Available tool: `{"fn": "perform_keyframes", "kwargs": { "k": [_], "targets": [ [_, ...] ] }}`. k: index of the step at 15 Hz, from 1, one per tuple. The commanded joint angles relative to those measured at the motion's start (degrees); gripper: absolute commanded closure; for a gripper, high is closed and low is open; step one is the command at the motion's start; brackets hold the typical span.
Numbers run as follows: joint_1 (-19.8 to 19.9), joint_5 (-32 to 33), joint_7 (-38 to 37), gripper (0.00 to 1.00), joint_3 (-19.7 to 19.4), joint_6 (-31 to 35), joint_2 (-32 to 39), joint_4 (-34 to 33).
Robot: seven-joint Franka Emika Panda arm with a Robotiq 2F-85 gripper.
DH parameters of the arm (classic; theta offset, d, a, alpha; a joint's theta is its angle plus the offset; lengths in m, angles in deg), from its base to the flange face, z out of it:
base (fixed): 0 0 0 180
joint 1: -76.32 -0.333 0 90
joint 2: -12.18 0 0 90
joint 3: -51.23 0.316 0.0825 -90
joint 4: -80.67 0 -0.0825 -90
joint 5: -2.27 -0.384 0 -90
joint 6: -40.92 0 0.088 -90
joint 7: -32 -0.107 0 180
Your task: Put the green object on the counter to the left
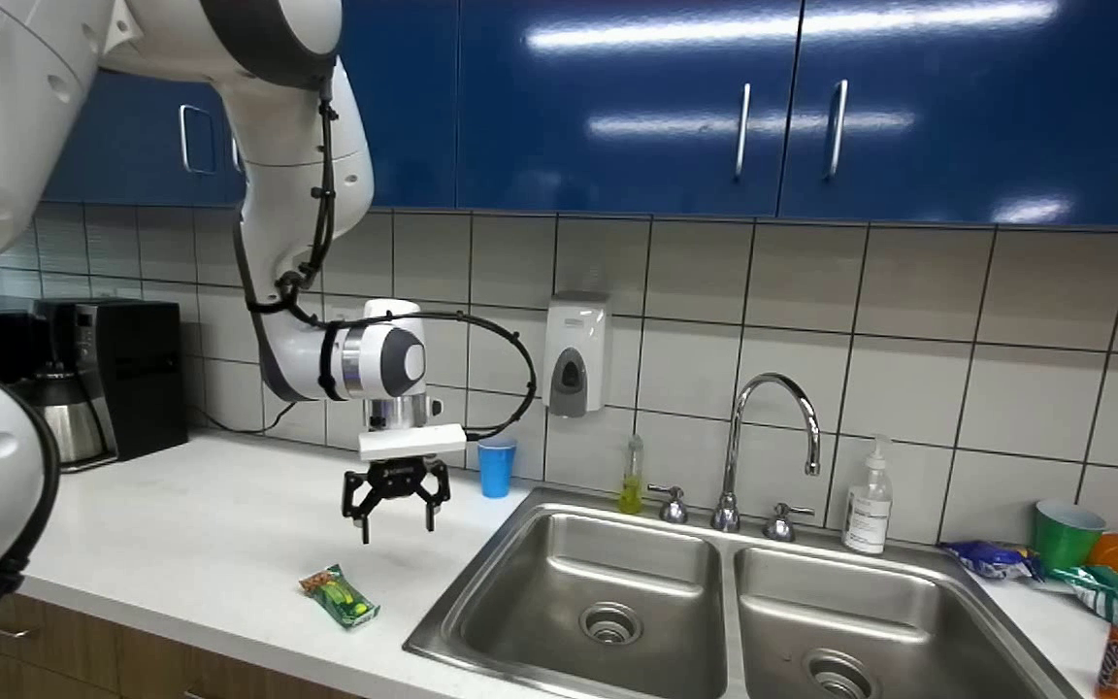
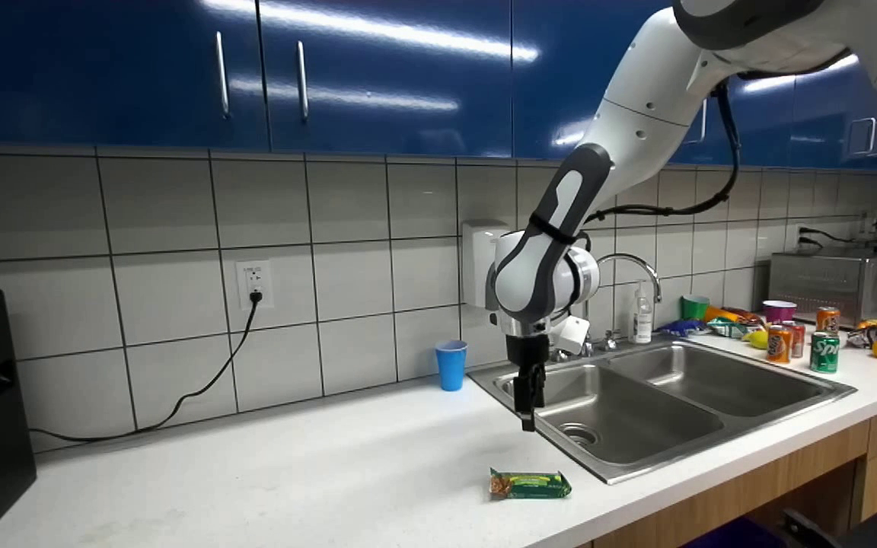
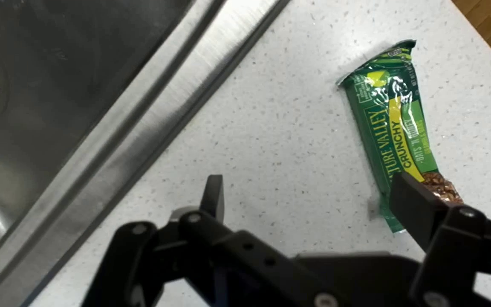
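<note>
So, 1 green pkt [image 1: 342, 598] on 1 counter [image 1: 229, 524]; 1 claw [image 1: 398, 530] abv, 2 fingers [image 3: 214, 197] apart.

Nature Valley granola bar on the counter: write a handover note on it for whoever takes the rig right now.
Gripper: open, holding nothing, in the air above the counter.
Nature Valley Crunchy granola bar: lying on the counter, left of the sink in both exterior views. In the wrist view it sits toward the right of the picture, not centred between the jaws.
Done: gripper open and over the counter; bar not gripped or lifted yet.
Left: probably centre over the bar, lower, close on it, lift, then set it farther left on the counter.
</note>
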Motion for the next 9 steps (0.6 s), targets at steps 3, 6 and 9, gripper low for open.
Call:
{"fn": "perform_keyframes", "kwargs": {
  "k": [3,6,9],
  "targets": [
    [2.6,-2.2,-2.4,0.0,-2.1,0.9,-4.7,2.6],
    [3.6,-2.7,-3.3,0.0,-3.5,0.7,-6.0,3.0],
    [4.3,-2.9,-4.6,0.0,-5.2,1.2,-7.3,3.9]
  ]
}}
